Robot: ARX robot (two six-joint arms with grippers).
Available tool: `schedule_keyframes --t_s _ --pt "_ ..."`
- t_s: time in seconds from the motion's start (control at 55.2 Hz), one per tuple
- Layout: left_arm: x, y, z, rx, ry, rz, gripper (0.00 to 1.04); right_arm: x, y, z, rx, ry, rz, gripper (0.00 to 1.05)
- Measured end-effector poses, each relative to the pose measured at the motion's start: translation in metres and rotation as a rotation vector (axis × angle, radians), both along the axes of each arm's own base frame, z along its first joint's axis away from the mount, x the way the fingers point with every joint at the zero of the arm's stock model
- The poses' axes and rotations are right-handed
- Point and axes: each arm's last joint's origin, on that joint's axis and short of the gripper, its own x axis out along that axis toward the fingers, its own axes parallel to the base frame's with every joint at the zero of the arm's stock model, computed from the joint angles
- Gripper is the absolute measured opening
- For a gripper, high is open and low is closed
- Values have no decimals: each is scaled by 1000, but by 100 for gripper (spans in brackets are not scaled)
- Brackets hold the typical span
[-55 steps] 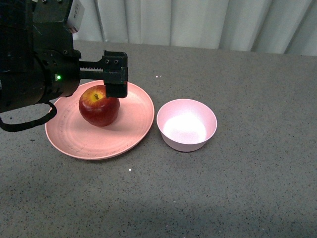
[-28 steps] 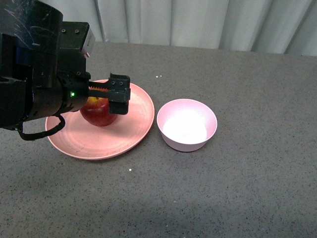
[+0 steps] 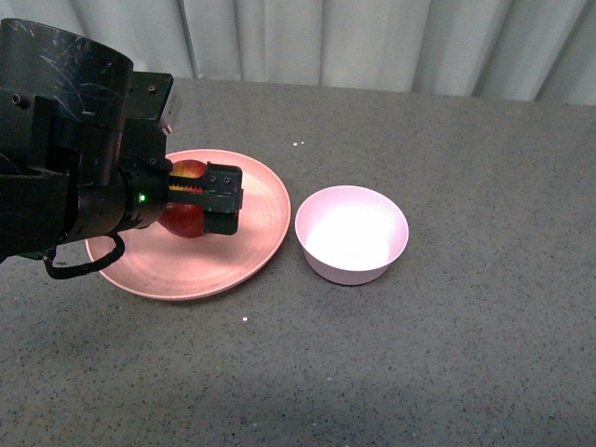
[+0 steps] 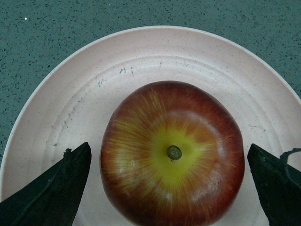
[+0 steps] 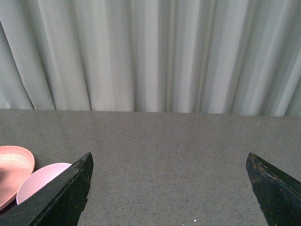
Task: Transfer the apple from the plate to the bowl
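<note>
The dark-red apple (image 3: 185, 222) sits on the salmon-pink plate (image 3: 261, 200) at the left; the arm hides most of it in the front view. My left gripper (image 3: 200, 200) is open and lowered over it. In the left wrist view the apple (image 4: 173, 155) shows its yellow stem patch, with the gripper (image 4: 168, 147) straddling it, one finger (image 4: 56, 188) on each side with a small gap. The plate (image 4: 155, 52) lies beneath. The pale-pink bowl (image 3: 349, 270) stands empty right of the plate. My right gripper (image 5: 169, 157) is open and empty above the table, outside the front view.
The grey speckled table (image 3: 447, 354) extends in front and to the right. Pale curtains (image 3: 372, 37) hang behind the table's far edge. The right wrist view catches the bowl (image 5: 40, 181) and the plate's edge (image 5: 14, 165) at its side.
My left gripper has come down over the apple, from above its top to straddling its sides. The arm now hides more of the apple. Apple, plate and bowl have not moved.
</note>
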Motion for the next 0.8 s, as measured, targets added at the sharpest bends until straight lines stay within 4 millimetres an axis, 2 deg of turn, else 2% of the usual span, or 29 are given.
schedule_keyframes --t_s 0.127,0.29,0.471,0.652,0.688,0.797 --pt "1 0 0 6 -3 4 98 0 0 0 0 0 0 95" --pt "1 0 1 12 -6 -2 77 0 0 0 0 0 0 95" --pt "-3 -2 5 5 -20 -21 74 0 0 0 0 0 0 95" --pt "-7 -16 31 -34 -85 -84 74 0 0 0 0 0 0 95" --pt "-9 -25 41 -49 -109 -118 74 0 0 0 0 0 0 95" --pt "-11 -44 53 -82 -126 -200 74 0 0 0 0 0 0 95"
